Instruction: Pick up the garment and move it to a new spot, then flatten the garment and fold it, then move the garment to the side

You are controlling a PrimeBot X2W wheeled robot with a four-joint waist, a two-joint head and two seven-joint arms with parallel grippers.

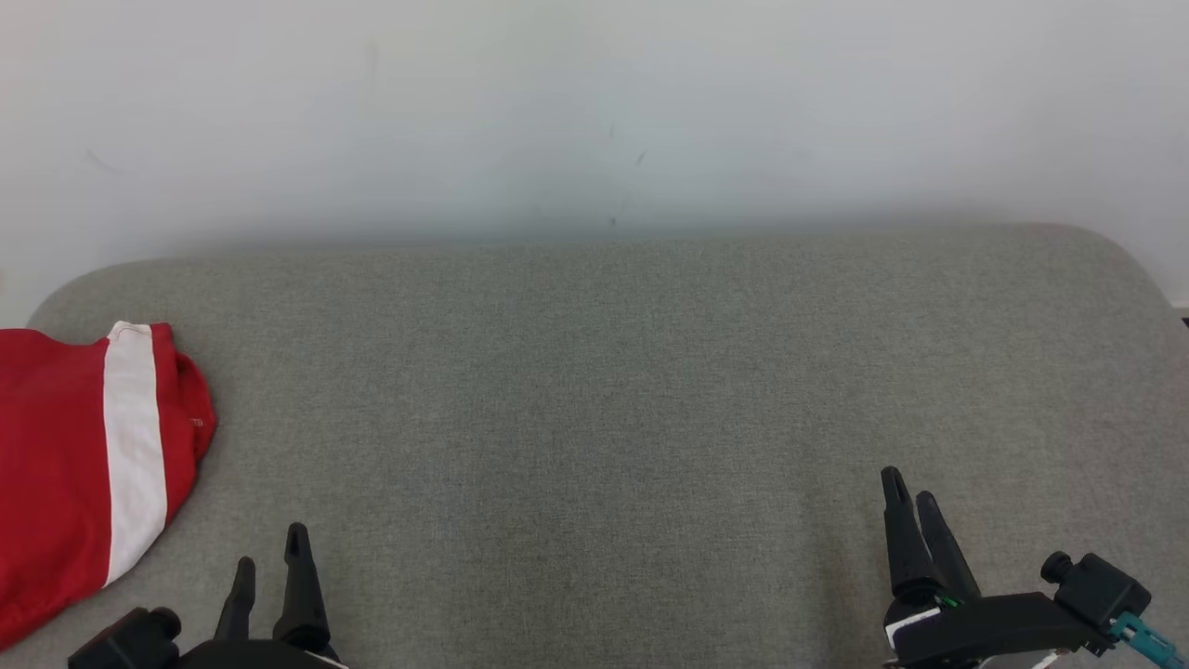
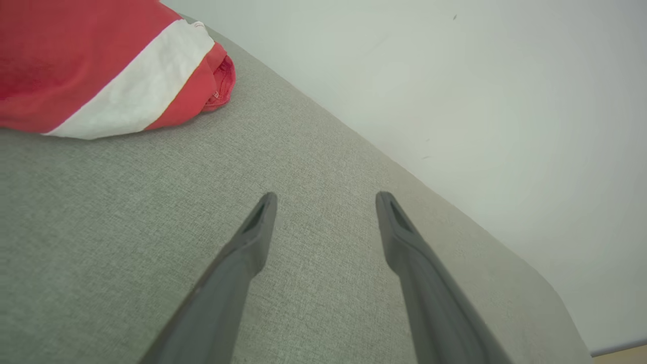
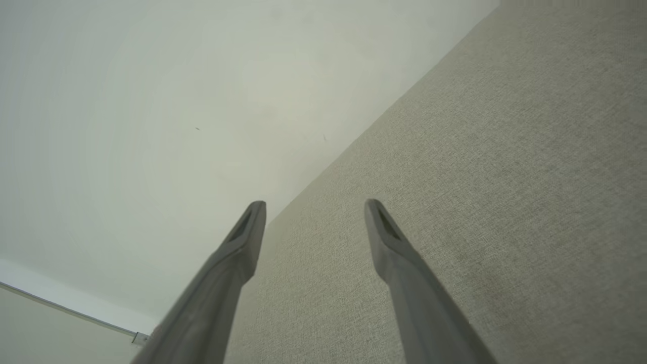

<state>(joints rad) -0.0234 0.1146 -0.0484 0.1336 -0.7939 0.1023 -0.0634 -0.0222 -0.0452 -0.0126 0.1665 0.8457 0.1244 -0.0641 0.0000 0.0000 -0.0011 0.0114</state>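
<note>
While the left tool (image 1: pixel 270 546) and right tool (image 1: pixel 908 485) stand wide and empty, the garment (image 1: pixel 56 465) lies at the left end of the worktop (image 1: pixel 594 390). Likely soft, light and floppy: pinch its bunched edge by the white stripe (image 1: pixel 135 446).

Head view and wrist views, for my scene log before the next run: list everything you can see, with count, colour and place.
garment: one, red with a white stripe, at the far left of the surface, cut off by the picture's edge.
padded surface: one, grey fabric, spread in front of the robot.
wall: one, white, behind the surface.
left tool: one, dark fingers, lower left, open, holding nothing, apart from the garment.
right tool: one, dark fingers, lower right, open, holding nothing.
</note>
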